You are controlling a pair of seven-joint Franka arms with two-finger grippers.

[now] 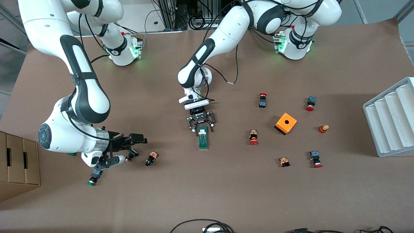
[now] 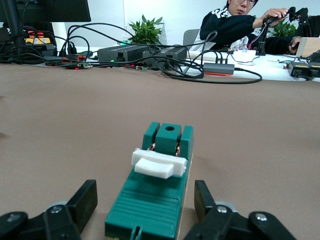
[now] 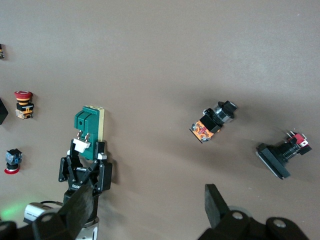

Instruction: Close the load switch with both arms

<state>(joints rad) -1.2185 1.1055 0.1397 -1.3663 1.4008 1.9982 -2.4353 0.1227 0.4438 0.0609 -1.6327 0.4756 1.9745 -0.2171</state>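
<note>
**Left gripper brackets the load switch while the right arm waits**

At the right arm's end of the table, the right gripper (image 1: pixel 124 152) hangs well above a cluster of small push buttons, its jaws spread wide and holding nothing. One black-and-orange push button (image 1: pixel 151 158) lies just beside it. This arm appears to be waiting.

Near the middle of the table lies the load switch (image 1: pixel 203 138), a narrow green block flat on the brown table (image 1: pixel 226 194), with its white lever (image 2: pixel 159 163) across the top. The left gripper (image 1: pixel 201 124) is down at the end of the switch farther from the front camera. Its jaws are partly apart, one finger (image 2: pixel 80 202) on each side of the green body, with a visible gap to each flank; they do not yet grip it.

Toward the left arm's end sit an orange box (image 1: pixel 286 123) and more push buttons.

The step in hand looks like pinning the body. To do it well, the left gripper should probably squeeze evenly and squarely on the green flanks, clear of the lever, so the right gripper can press the lever without the block sliding.
</note>
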